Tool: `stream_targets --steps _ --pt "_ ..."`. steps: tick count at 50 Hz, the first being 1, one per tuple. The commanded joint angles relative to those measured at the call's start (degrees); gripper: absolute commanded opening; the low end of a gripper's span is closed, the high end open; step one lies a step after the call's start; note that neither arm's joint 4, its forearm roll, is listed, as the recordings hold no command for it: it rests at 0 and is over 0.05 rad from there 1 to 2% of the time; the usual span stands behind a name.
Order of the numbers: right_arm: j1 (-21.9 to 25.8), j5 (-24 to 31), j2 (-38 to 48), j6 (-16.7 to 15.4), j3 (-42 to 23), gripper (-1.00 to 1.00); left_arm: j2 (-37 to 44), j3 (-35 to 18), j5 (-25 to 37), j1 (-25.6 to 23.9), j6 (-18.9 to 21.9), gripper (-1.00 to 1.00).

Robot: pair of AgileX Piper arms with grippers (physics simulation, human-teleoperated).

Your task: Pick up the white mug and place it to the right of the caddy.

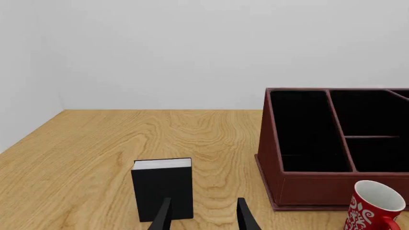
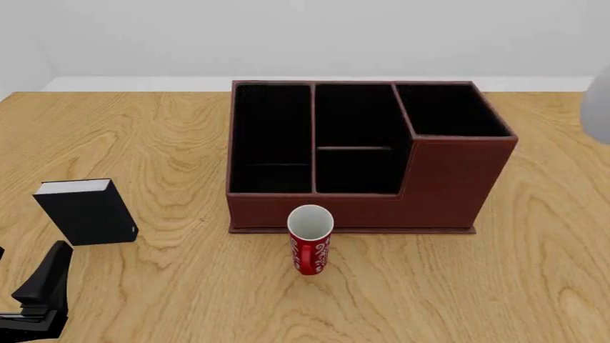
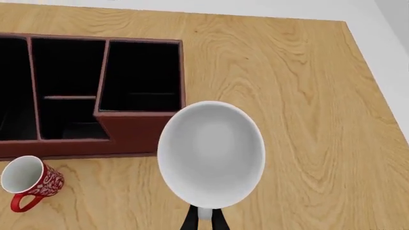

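White mug (image 3: 211, 155): rigid, glossy ceramic, judged moderately heavy, slippery under the pads and breakable if dropped or knocked against the caddy. In the right wrist view it fills the lower centre of the frame, mouth toward the camera, directly beyond the right gripper (image 3: 204, 219). Its dark fingers sit at the bottom edge, drawn close together around a pale strip that appears to be the mug's handle or rim; I judge this a pinch on the mug. A grip this narrow on glazed ware could let the mug pivot, so the hold should remain firm until it is set down.

In the front view, only a blurred pale sliver (image 2: 598, 107) shows at the right edge, upper half, apparently the mug held aloft.

Caddy (image 3: 121, 129) occupies the upper left of the right wrist view; bare table (image 3: 307, 120) lies to its right, beneath and beyond the mug.

Left gripper (image 1: 203, 218) rests at the bottom of its view, fingers spread, holding nothing, near a small black box (image 1: 163, 189). A red patterned cup (image 2: 311, 239) stands just in front of the caddy.
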Motion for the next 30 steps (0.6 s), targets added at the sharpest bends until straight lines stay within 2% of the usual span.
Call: stream_targets --steps 1,13,26,30 --pt "-1.02 -1.43 2.16 1.75 -1.00 -1.00 0.00 0.00 0.00 0.00 0.00 1.00" --pt "-1.63 -2.09 4.33 2.16 -2.53 -1.00 0.00 0.00 0.00 0.00 0.00 1.00" --pt "-1.91 -5.25 8.94 3.73 -2.51 -1.00 0.00 0.00 0.00 0.00 0.00 1.00" --pt "-2.42 -5.98 10.19 3.36 -2.19 -1.00 0.00 0.00 0.00 0.00 0.00 1.00"
